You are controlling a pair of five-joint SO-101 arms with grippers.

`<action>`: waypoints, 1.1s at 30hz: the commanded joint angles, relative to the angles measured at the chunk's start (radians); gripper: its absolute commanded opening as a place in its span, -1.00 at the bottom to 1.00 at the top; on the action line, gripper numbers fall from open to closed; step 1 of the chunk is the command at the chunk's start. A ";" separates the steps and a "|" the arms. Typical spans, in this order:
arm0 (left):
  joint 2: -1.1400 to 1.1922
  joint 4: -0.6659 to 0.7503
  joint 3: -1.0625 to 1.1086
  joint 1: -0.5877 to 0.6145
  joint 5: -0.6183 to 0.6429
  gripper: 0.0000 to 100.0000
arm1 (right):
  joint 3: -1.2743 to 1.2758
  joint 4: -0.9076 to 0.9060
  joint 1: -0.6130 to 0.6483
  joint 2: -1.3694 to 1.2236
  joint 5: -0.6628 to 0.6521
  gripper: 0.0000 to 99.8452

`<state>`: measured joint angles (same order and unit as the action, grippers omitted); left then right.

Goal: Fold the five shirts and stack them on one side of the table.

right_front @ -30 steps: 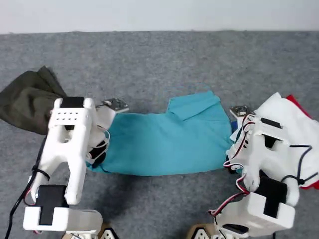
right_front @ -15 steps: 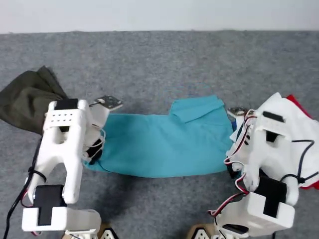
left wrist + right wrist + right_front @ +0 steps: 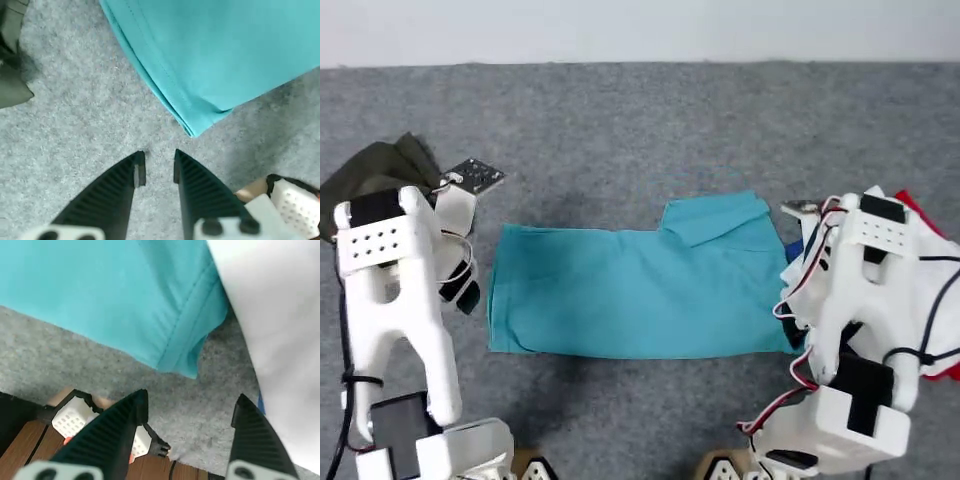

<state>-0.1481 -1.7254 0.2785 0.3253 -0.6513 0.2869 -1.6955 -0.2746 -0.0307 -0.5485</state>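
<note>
A teal shirt [image 3: 630, 290], folded into a long band, lies flat across the middle of the grey carpeted table [image 3: 640, 120]. My left gripper [image 3: 157, 167] hangs just off the teal shirt's [image 3: 225, 55] left end corner, its fingers a narrow gap apart with only carpet between them. At the other end, my right gripper [image 3: 192, 412] stands wide open over the carpet beside the teal shirt's [image 3: 100, 295] corner, holding nothing. A white shirt [image 3: 270, 315] lies right next to it.
A dark olive shirt [image 3: 370, 170] is bunched at the far left. The white shirt [image 3: 930, 270], a red one [image 3: 915, 208] and a blue one [image 3: 790, 250] are piled at the right under the right arm [image 3: 855, 290]. Bare carpet stretches behind the teal shirt.
The left arm has pulled back to the left, off the teal shirt's end, which now lies flat. The right arm has shifted slightly to the right.
</note>
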 commanded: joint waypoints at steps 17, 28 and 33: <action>0.213 0.129 -0.036 -0.460 0.308 -0.81 | -0.574 0.134 0.308 -0.231 -0.407 -0.42; 0.221 0.130 -0.036 -0.459 0.305 -0.81 | -1.019 0.127 0.262 -0.699 -0.684 -0.42; 0.221 0.130 -0.036 -0.457 0.305 -0.81 | -1.177 0.127 0.255 -0.851 -0.724 -0.61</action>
<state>0.0775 -1.5980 0.2785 -0.1274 -0.3475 -0.7887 -1.5589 -0.0107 -0.8439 -1.2390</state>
